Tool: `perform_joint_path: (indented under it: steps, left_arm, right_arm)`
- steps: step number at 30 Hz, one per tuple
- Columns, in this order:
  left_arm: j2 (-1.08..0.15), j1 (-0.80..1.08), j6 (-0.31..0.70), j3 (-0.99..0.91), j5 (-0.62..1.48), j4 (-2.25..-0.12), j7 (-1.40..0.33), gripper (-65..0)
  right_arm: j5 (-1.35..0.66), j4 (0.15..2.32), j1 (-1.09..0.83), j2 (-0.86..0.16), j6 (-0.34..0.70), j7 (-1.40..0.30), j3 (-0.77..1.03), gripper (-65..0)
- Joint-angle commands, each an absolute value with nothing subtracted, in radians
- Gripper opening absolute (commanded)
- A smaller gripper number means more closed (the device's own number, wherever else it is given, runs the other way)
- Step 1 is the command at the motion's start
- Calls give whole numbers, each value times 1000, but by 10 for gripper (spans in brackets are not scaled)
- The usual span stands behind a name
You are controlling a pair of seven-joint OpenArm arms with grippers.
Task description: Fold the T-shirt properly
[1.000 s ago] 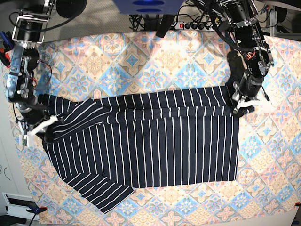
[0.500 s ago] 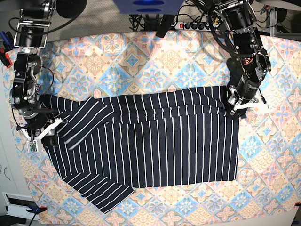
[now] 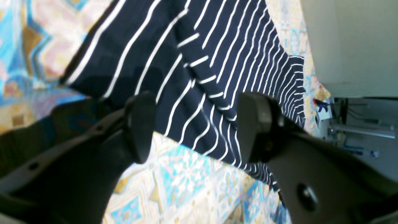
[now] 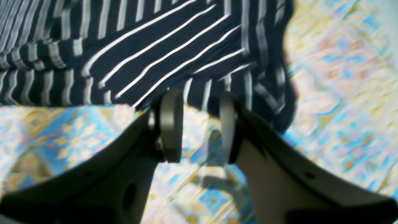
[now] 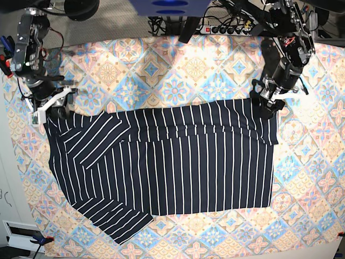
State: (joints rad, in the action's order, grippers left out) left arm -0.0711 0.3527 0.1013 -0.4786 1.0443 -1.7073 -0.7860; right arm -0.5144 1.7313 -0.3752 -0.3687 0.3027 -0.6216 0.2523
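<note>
The dark navy pinstriped T-shirt (image 5: 178,162) lies spread across the table, its top edge folded down and its left sleeve folded in over the body. One sleeve sticks out at the front left. My left gripper (image 5: 268,102) hovers over the shirt's back right corner. In the left wrist view the left gripper (image 3: 199,124) is open, with shirt cloth (image 3: 192,62) beyond the fingertips. My right gripper (image 5: 48,110) is at the shirt's back left corner. In the right wrist view the right gripper (image 4: 197,124) is open and empty, with the shirt's edge (image 4: 174,56) just past it.
A pastel patterned tablecloth (image 5: 178,75) covers the table. A power strip and cables (image 5: 226,27) lie along the back edge. A grey box (image 5: 19,232) sits off the front left corner. Bare tablecloth surrounds the shirt on all sides.
Both grippers have let go of the shirt and moved toward the back of the table. The left sleeve and the top edge now lie flatter on the body.
</note>
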Motion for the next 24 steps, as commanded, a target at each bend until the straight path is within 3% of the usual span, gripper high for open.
perform_joint_path:
  steps: [1, 24]
  left_arm:
    - [-77, 354, 111, -504, 1064, -1724, -776, -276]
    - [-56, 223, 113, -547, 1092, -1349, -774, -285]
  right_arm:
    - [-533, 1742, -380, -390, 303, -596, 268, -454]
    - [-553, 1695, -404, -360, 303, -596, 257, -452]
